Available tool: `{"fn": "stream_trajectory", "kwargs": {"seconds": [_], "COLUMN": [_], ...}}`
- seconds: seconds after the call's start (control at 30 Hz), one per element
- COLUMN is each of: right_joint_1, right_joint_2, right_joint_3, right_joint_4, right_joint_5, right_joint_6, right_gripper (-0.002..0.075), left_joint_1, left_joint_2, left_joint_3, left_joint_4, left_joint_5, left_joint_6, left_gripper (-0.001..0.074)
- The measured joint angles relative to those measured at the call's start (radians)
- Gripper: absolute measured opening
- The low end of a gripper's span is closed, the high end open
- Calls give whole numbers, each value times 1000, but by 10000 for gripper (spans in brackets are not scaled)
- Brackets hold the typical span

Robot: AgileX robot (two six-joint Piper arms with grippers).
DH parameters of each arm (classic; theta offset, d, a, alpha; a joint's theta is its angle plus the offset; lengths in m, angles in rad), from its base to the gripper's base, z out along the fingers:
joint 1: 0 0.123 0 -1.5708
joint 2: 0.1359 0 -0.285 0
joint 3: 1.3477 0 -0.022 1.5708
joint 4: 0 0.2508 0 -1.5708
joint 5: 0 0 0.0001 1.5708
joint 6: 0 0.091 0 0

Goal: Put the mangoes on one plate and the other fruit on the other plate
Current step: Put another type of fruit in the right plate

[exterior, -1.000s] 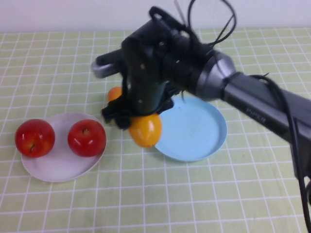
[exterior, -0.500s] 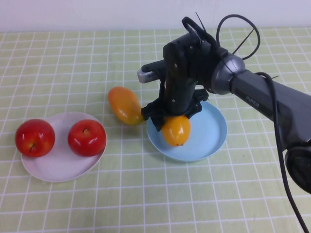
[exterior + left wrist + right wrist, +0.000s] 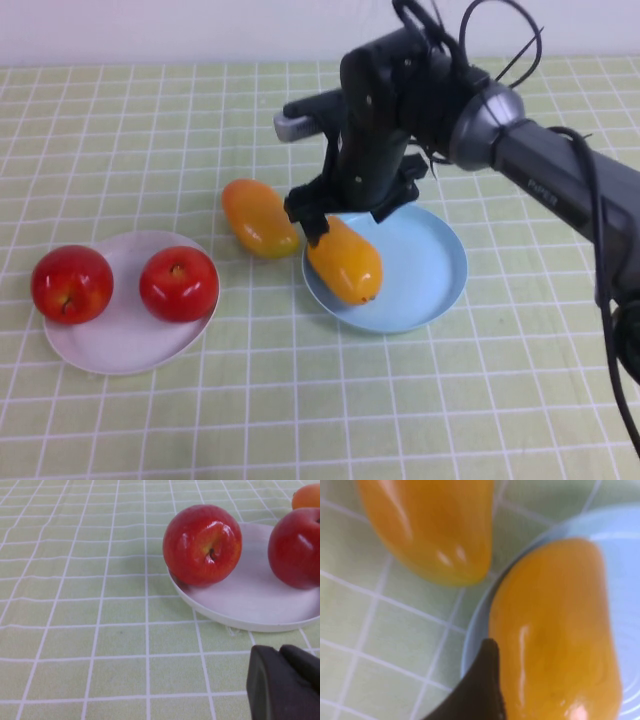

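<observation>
Right pincer (image 3: 345, 218) gapes over the mango (image 3: 345, 260) lying inside the blue plate (image 3: 430, 262), gripping nothing, so we should lift straight up without nudging it, while our left pincer (image 3: 285, 682) rests shut beside the white plate (image 3: 260, 605).

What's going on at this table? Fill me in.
The robot is sorting fruit onto two plates. Its right gripper hangs over the blue plate with fingers open, just above a mango lying on that plate's left side. The second mango lies on the tablecloth just left of the blue plate. Both red apples sit on the white plate. The left gripper is shut, parked low near the white plate.
</observation>
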Motion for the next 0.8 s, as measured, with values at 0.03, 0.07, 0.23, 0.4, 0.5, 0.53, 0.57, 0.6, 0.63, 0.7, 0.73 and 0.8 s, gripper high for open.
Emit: {"fn": "stream_trajectory", "kwargs": {"seconds": [0.03,0.07,0.23,0.4,0.5,0.53,0.57,0.6,0.63,0.7,0.73,0.8], "right_joint_1": [0,2,19,27,28,28,28,28,28,28,28,28], "right_joint_2": [-6,-12,-17,12,40,49,60,71,81,103,114,130], "right_joint_3": [-10,-25,-57,-58,-58,-58,-58,-58,-58,-62,-63,-68], "right_joint_4": [-1,-1,63,165,180,181,182,184,184,188,188,188], "right_joint_5": [2,2,-121,-324,-402,-419,-434,-442,-450,-455,-458,-472], "right_joint_6": [-2,-7,-168,-335,-369,-377,-379,-384,-386,-388,-389,-391], "right_gripper": [690,691,682,666,664,664,664,664,664,664,664,664], "left_joint_1": [0,0,0,0,0,0,0,0,0,0,0,0], "left_joint_2": [0,0,0,0,0,0,0,0,0,0,0,0], "left_joint_3": [0,0,0,0,0,0,0,0,0,0,0,0], "left_joint_4": [0,0,0,0,0,0,0,0,0,0,0,0], "left_joint_5": [0,0,0,0,0,0,0,0,0,0,0,0], "left_joint_6": [0,0,0,0,0,0,0,0,0,0,0,0], "left_gripper": [2,2,2,2,2,2,2,2,2,2,2,2]}}
